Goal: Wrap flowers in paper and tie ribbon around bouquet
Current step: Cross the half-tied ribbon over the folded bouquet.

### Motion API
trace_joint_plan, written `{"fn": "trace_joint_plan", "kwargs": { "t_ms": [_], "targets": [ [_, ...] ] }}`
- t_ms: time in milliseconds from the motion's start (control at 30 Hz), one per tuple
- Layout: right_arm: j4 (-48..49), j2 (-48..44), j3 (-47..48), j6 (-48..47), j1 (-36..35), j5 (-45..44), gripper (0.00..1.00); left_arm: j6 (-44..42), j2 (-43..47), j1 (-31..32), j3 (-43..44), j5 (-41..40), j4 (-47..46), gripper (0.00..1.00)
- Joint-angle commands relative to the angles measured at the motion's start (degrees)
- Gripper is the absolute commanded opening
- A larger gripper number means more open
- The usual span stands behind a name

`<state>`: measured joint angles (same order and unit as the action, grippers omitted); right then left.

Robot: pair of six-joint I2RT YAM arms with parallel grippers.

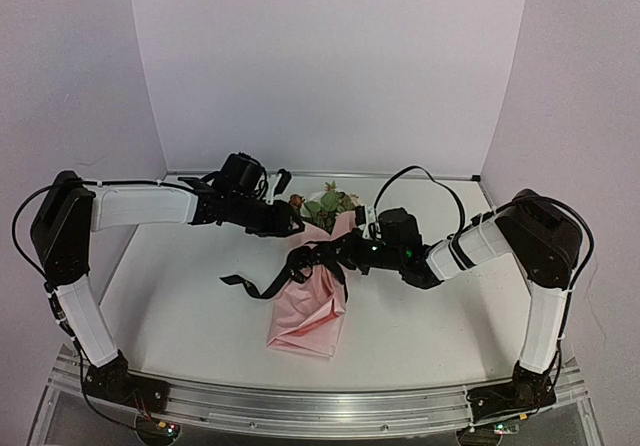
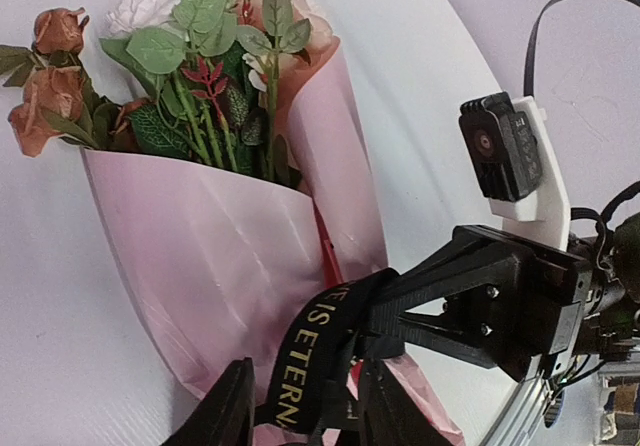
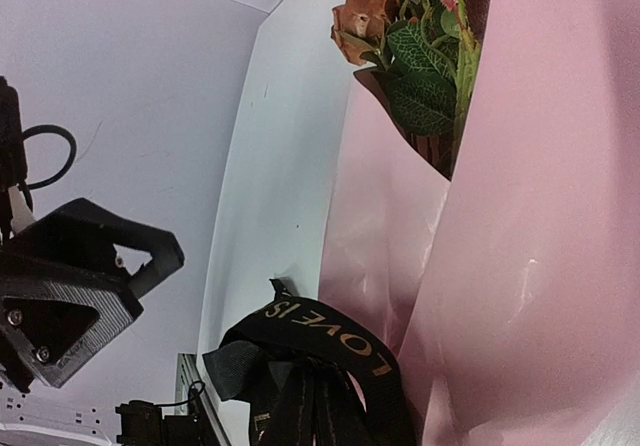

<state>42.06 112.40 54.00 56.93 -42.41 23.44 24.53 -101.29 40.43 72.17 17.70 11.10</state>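
Item: bouquet (image 1: pixel 312 306), lying mid-table (image 1: pixel 180 306), ribbon (image 2: pixel 305 361) at its middle.
Black ribbon, gold lettering: "IS ETERN" legible from my left wrist, "LOVE IS" from my right. My left claw (image 2: pixel 305 416) stands apart with nothing between its fingers; my right claw (image 2: pixel 378 311) is pinched together on the ribbon. Flowers (image 2: pixel 215 66) point toward the back wall (image 1: pixel 330 66), paper (image 2: pixel 210 256) tip toward the near edge. Bare table lies on both sides.

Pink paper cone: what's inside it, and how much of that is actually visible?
Rose heads and green leaves stick out of the paper cone at its wide end. Their lower stems are hidden by the paper, and the black ribbon crosses its lower part.
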Motion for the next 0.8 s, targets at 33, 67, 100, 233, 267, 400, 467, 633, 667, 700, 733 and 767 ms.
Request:
{"fn": "trace_joint_plan", "kwargs": {
  "t_ms": [33, 67, 100, 233, 267, 400, 467, 633, 667, 700, 733, 767],
  "targets": [
    [2.2, 0.0, 1.5, -0.4, 0.1, 0.3, 0.01, -6.4, -3.1, -0.1, 4.8, 4.2, 2.0, 0.4],
    [2.2, 0.0, 1.5, -0.3, 0.1, 0.2, 0.01, -7.4, -4.1, -0.1, 5.9, 5.3, 2.7, 0.4],
    [2.2, 0.1, 1.5, -0.2, 0.1, 0.1, 0.01, -8.4, -5.0, -0.1, 6.9, 6.3, 3.7, 0.4],
    [2.3, 0.2, 1.4, -0.2, 0.1, 0.1, 0.01, -10.7, -7.5, -0.1, 9.4, 8.5, 6.3, 0.4],
    [2.2, 0.2, 1.4, -0.2, 0.1, 0.2, 0.01, -11.0, -7.9, -0.1, 9.7, 8.4, 6.7, 0.4],
    [2.2, 0.2, 1.5, -0.2, 0.1, 0.0, 0.01, -12.0, -9.3, -0.1, 11.0, 7.9, 8.2, 0.34],
    [2.2, 0.2, 1.5, -0.2, 0.1, 0.0, 0.01, -12.1, -9.8, 0.0, 11.0, 8.5, 8.4, 0.33],
    [2.2, 0.2, 1.6, -0.1, 0.1, 0.1, 0.01, -11.8, -10.3, 0.2, 10.7, 9.5, 8.2, 0.19],
    [2.2, 0.2, 1.6, -0.1, 0.1, 0.1, 0.01, -11.5, -9.9, 0.2, 10.3, 9.6, 7.7, 0.13],
    [2.1, 0.3, 1.6, -0.1, 0.1, 0.1, 0.01, -11.3, -9.7, 0.3, 10.0, 9.6, 7.0, 0.07],
    [2.1, 0.3, 1.7, 0.0, 0.1, 0.2, 0.01, -10.9, -9.1, 0.4, 9.7, 9.7, 6.3, 0.03],
    [2.1, 0.4, 1.8, 0.0, 0.1, 0.3, 0.01, -10.7, -8.4, 0.6, 9.1, 9.8, 5.5, 0.02]
  ]
}}
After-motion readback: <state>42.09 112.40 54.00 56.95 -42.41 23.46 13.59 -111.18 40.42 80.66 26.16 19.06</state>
